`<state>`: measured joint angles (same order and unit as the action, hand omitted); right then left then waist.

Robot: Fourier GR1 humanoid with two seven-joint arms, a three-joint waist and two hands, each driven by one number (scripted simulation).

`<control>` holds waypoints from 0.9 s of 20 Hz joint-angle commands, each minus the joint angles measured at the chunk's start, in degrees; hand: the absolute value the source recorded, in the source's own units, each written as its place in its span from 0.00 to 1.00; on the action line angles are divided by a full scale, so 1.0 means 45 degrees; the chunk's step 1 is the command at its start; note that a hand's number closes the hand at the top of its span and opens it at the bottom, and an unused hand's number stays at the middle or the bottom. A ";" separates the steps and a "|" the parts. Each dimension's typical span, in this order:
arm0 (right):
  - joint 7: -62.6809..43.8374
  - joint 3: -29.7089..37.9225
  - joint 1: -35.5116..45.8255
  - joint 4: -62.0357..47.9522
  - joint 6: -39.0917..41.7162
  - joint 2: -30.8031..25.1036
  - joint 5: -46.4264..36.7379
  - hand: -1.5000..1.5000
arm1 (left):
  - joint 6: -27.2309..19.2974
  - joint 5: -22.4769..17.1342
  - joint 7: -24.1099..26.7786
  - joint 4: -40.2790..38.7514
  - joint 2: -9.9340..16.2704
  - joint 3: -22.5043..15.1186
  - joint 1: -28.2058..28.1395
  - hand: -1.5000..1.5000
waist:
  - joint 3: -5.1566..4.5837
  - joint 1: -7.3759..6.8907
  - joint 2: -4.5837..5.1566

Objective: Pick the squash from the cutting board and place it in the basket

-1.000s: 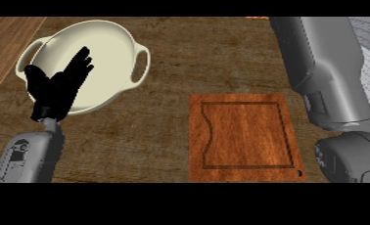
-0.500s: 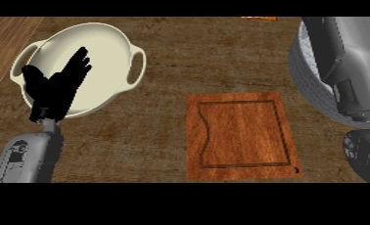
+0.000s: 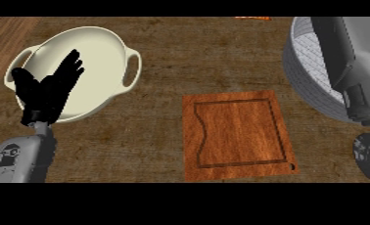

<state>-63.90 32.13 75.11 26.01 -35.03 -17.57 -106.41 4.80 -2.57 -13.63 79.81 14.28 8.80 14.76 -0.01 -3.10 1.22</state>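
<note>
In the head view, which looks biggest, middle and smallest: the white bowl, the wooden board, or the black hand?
1. Bowl and board: they look about alike in size, so I won't rank them.
2. Left hand: clearly smallest, though it sits nearer the camera, in front of the bowl.

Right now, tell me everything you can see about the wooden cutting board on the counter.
The cutting board is a reddish-brown rectangle with visible wood grain, lying flat on the dark wooden counter, right of centre and toward the near edge. A thin groove runs around its face just inside the rim, bending inward along its left side, and a small dark notch sits at its near right corner. Nothing rests on it; no squash shows there. Neither hand touches it.
</note>
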 commanded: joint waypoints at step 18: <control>-0.0099 0.2059 -0.2138 -0.0066 -0.3971 -0.0635 0.0526 0.00 | -0.0042 -0.0088 -0.0014 0.0149 -0.0156 0.0125 -0.0311 0.50 | 0.0016 0.0199 -0.0097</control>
<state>-61.21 40.69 64.20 27.55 -48.52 -19.32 -105.46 4.61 -2.48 -13.04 79.96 13.78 9.13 13.34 0.07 -2.13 0.82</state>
